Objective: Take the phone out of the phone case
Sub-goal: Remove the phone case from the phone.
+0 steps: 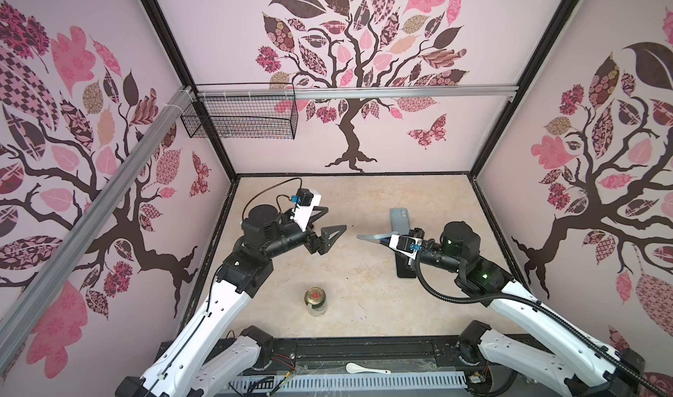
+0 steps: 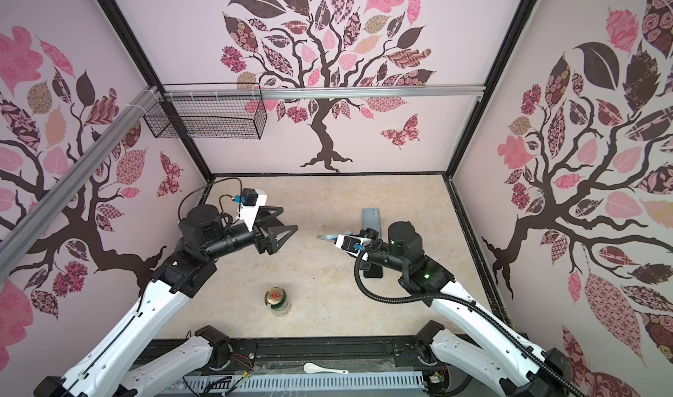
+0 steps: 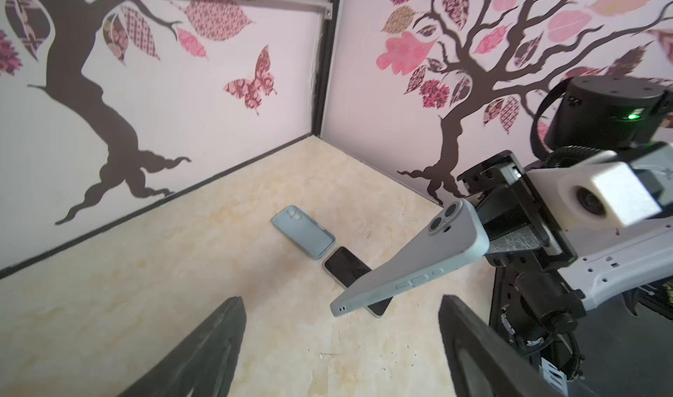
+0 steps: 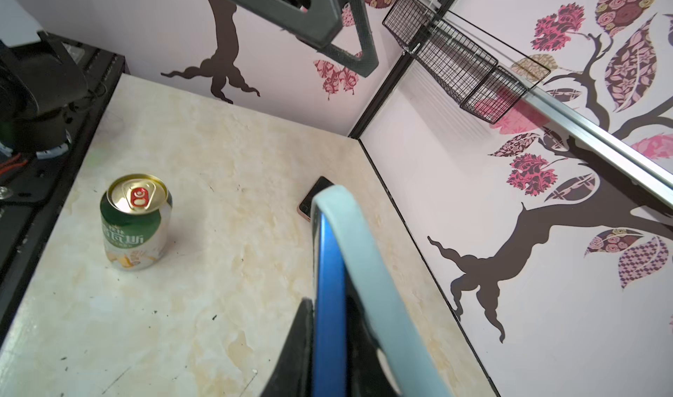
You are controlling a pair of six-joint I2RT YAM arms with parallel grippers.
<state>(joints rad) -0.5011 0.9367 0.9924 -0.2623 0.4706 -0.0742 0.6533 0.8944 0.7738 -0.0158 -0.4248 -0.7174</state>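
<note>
- Phone (image 4: 329, 267), inside its pale case (image 3: 411, 264), hangs above the bench (image 1: 364, 202), clenched at the camera end by the right fingers (image 3: 517, 244).
- Its long axis runs from the right arm toward the left arm.
- Left fingers (image 3: 204, 351) are spread wide and empty, facing the free end, near but apart.
- Pulling along that axis looks likeliest.

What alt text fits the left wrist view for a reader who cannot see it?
The right gripper holds a pale blue cased phone by its camera end, tilted above the table. Below it lie a dark phone, screen up, and a second pale blue case, end to end. The left gripper is open, its dark fingers wide apart in the foreground.
</note>
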